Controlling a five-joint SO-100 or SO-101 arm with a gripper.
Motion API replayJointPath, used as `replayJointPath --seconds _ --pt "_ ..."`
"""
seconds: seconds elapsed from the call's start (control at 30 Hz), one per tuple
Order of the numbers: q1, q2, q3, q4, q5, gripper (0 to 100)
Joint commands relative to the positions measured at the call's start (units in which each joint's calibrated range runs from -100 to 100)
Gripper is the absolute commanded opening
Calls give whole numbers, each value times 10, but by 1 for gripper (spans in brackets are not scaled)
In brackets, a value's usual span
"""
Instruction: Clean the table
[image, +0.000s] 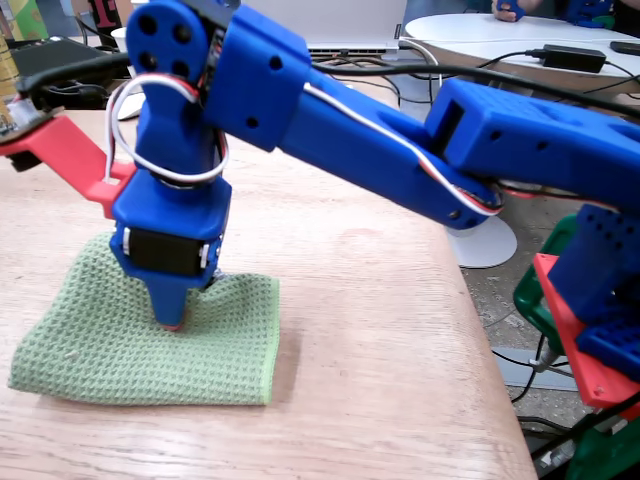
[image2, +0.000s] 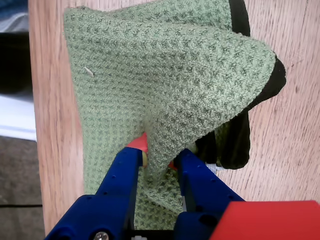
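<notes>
A green waffle cloth (image: 150, 345) lies on the light wood-grain table (image: 380, 360). My blue gripper (image: 173, 322) points straight down into the cloth's upper middle, red tips touching it. In the wrist view the gripper (image2: 157, 157) is shut on a raised fold of the cloth (image2: 165, 85), which bunches up between the two blue fingers (image2: 122, 172). The cloth's far corner lifts off the table (image2: 285, 145) and casts a dark shadow.
The table's right edge (image: 480, 330) drops to the floor, where the arm's red and green base (image: 590, 350) stands. A small white round table (image: 500, 50) with a black power brick (image: 572, 57) is behind. The table's edge runs along the left of the wrist view (image2: 31, 125).
</notes>
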Motion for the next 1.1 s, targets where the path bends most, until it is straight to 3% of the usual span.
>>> replayJointPath --seconds 0.0,0.23,0.33,0.57,0.67,0.8,0.97,1.07 --pt "13 2 0 23 1 0" --pt "225 3 0 23 6 0" --pt "304 4 0 22 69 0" --pt "492 15 0 21 157 0" --pt "565 17 0 -72 198 0" --pt "605 66 0 -253 205 0" --pt "609 68 0 -262 201 0" --pt "659 28 0 -226 198 0"
